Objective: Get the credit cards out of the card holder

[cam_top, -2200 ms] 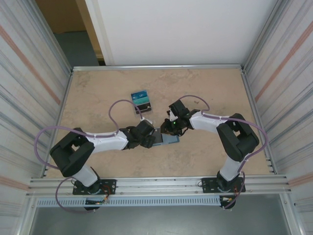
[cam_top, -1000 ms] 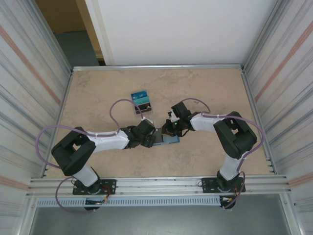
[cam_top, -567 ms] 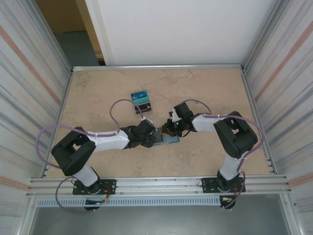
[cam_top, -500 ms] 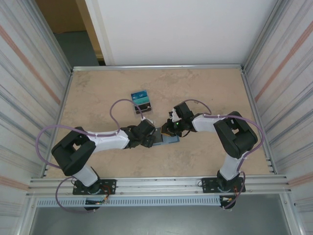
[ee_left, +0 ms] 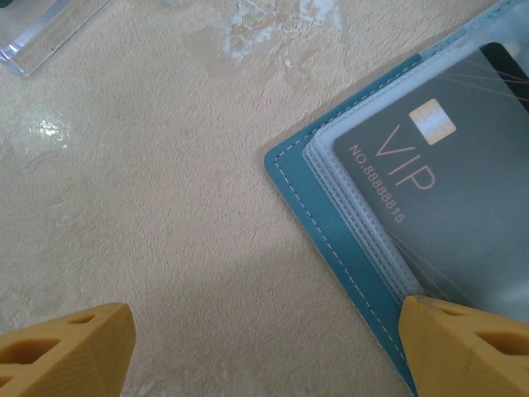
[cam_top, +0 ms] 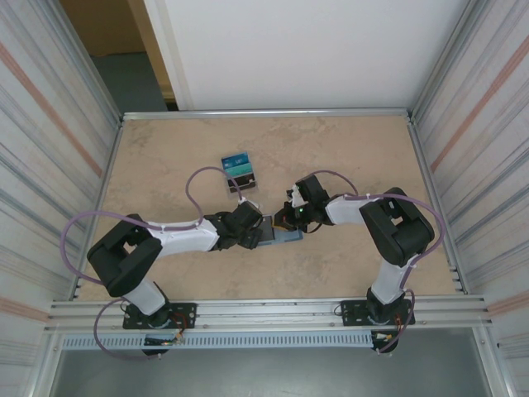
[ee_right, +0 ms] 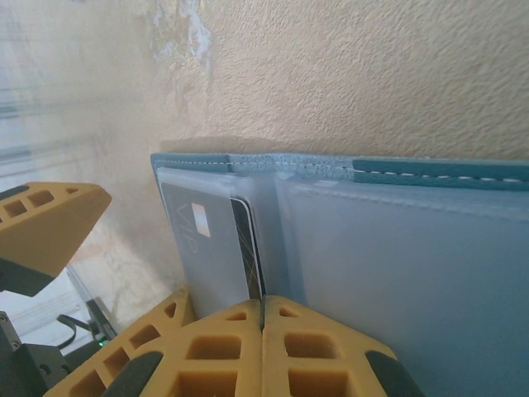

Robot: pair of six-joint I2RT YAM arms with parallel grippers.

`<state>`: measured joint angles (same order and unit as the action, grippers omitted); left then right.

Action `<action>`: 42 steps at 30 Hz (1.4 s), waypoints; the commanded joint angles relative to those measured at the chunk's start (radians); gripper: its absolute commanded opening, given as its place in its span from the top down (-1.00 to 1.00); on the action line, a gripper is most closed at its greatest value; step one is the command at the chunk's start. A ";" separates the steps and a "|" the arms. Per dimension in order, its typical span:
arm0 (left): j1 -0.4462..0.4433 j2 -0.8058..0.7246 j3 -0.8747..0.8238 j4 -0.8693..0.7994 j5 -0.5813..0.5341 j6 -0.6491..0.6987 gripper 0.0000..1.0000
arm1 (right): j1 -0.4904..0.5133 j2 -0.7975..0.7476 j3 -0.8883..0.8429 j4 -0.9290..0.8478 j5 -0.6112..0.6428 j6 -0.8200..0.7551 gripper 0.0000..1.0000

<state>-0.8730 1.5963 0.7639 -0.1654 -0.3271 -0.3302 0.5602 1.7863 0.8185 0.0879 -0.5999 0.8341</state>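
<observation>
PULLING THE LAST CARD: The right tool (ee_right: 263, 331), its fingers pressed together, nips what looks like the dark edge of a grey VIP card (ee_right: 202, 248). The card sits tucked in the open card holder (ee_right: 430, 170), which lies at the middle of the tabletop (cam_top: 347, 157) between the two arms. The left tool (ee_left: 264, 354) hangs spread wide over the holder's corner, one fingertip (ee_left: 467, 343) above the teal border; whether it presses down cannot be told. Other credit cards (cam_top: 238, 169) lie in a pile well apart, toward the far side, just left of the middle. The hold is on a thin sliver, so the card may slip free if the clear sleeve drags on it. If the holder is not pinned, the whole wallet may slide or lift along with the card. A skewed pull could jam the card's corner in its pocket.
</observation>
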 commanded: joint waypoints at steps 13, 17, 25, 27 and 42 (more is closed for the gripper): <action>-0.007 -0.017 0.011 -0.049 -0.044 0.009 -0.72 | -0.022 -0.030 0.037 -0.156 0.116 -0.079 1.00; -0.007 -0.020 0.012 -0.054 -0.052 0.019 -0.72 | -0.026 -0.044 0.055 -0.197 0.140 -0.099 1.00; -0.007 -0.047 0.032 -0.065 -0.055 0.034 -0.72 | -0.034 -0.056 0.077 -0.239 0.154 -0.120 1.00; -0.007 -0.059 0.041 -0.069 -0.054 0.038 -0.72 | -0.034 -0.058 0.081 -0.241 0.150 -0.119 1.00; 0.046 -0.022 0.095 -0.028 -0.028 0.043 -0.80 | -0.021 -0.099 0.052 -0.213 0.099 -0.084 0.73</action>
<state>-0.8474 1.5486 0.8360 -0.2054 -0.3599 -0.2920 0.5354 1.7252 0.8753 -0.1169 -0.4747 0.7483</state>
